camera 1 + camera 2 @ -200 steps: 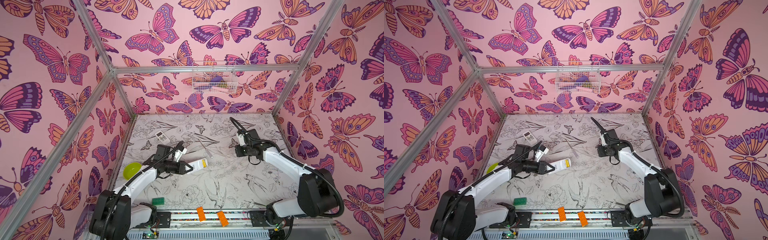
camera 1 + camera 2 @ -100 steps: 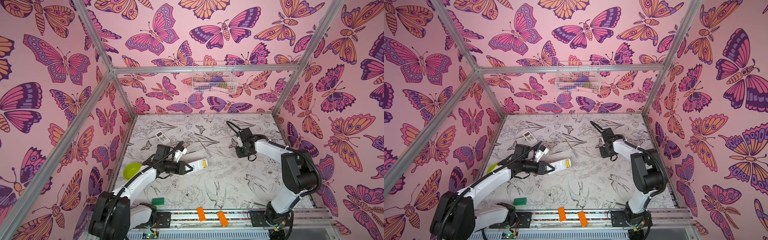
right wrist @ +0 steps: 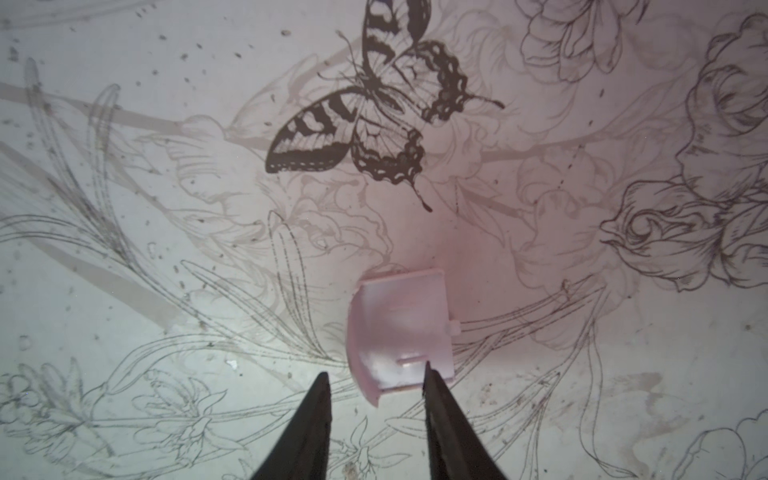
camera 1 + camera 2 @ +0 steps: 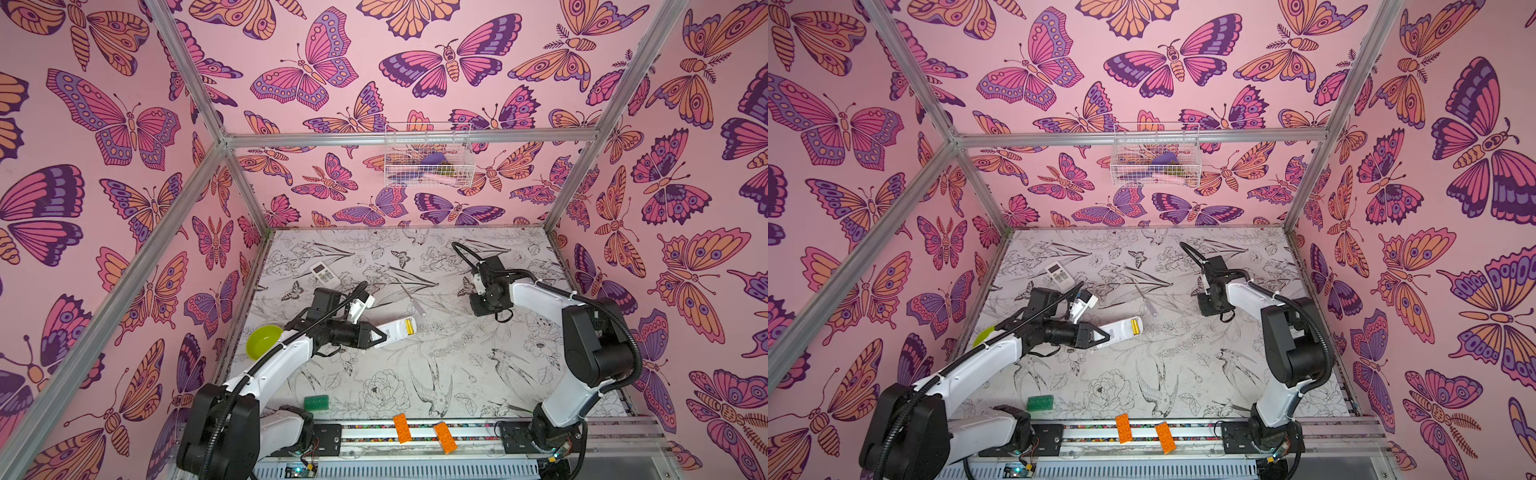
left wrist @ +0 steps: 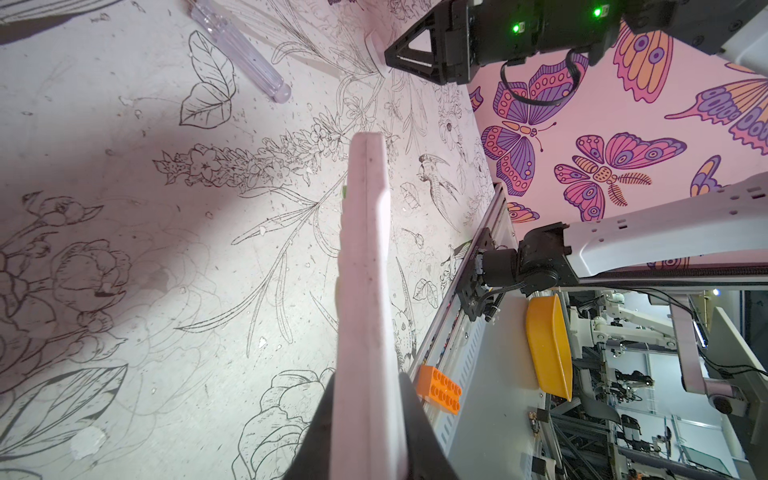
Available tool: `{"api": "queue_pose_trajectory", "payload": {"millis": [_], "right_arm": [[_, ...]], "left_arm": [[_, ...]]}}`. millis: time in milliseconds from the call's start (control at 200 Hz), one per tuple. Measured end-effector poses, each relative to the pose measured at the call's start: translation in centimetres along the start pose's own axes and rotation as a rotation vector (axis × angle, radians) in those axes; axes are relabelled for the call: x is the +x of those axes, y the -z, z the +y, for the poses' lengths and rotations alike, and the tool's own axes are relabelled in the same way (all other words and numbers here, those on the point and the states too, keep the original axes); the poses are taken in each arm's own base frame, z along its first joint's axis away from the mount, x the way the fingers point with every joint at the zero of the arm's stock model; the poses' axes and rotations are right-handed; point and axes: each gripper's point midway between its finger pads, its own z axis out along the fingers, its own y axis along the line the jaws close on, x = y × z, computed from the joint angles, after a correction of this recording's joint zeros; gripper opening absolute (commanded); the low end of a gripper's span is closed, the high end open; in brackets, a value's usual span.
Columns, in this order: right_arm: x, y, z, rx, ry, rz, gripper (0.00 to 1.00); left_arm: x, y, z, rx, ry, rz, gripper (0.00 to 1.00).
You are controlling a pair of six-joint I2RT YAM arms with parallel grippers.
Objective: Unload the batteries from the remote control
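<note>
Batteries (image 4: 409,326): two yellow, side by side in the open bay at the far end of the white remote (image 4: 395,329). Remote clamped by left gripper (image 4: 380,334). Wire basket (image 4: 390,174), back wall: purple item (image 4: 432,159), rest unclear. Right gripper (image 3: 375,369): jaws partly apart, empty, one tip over white cover (image 3: 399,328) lying flat.

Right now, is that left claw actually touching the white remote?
Touching. The left wrist view shows the remote clamped between both black fingers of the left gripper.

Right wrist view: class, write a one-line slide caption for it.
Open right hand poised over a white cover lying on the table.
</note>
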Motion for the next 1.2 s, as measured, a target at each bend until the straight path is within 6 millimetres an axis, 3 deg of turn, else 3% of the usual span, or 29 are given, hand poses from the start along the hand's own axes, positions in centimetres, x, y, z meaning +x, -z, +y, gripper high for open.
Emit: {"api": "queue_pose_trajectory", "payload": {"millis": [241, 496, 681, 802, 992, 1198], "right_arm": [[-1.0, 1.9, 1.6, -0.06, -0.001, -0.057, 0.42], [-2.1, 3.1, 6.3, -0.173, 0.071, -0.113, 0.48], [-3.0, 4.0, 9.0, -0.235, 0.099, -0.155, 0.53], [-2.9, 4.7, 9.0, -0.247, 0.08, -0.188, 0.63], [-0.7, 7.5, 7.8, -0.24, 0.045, -0.258, 0.76], [1.4, 9.5, 6.6, -0.228, 0.012, -0.32, 0.76]], "left_arm": [[0.0, 0.0, 0.1, -0.007, 0.003, 0.001, 0.0], [0.5, -0.6, 0.1, -0.004, 0.006, 0.028, 0.0], [1.7, -2.1, 1.5, -0.011, 0.067, 0.097, 0.0], [2.2, -3.0, 2.3, -0.013, 0.103, 0.139, 0.0], [2.5, -4.0, 2.5, -0.001, 0.121, 0.178, 0.0], [2.4, -4.9, 3.3, -0.003, 0.151, 0.207, 0.07]]}}
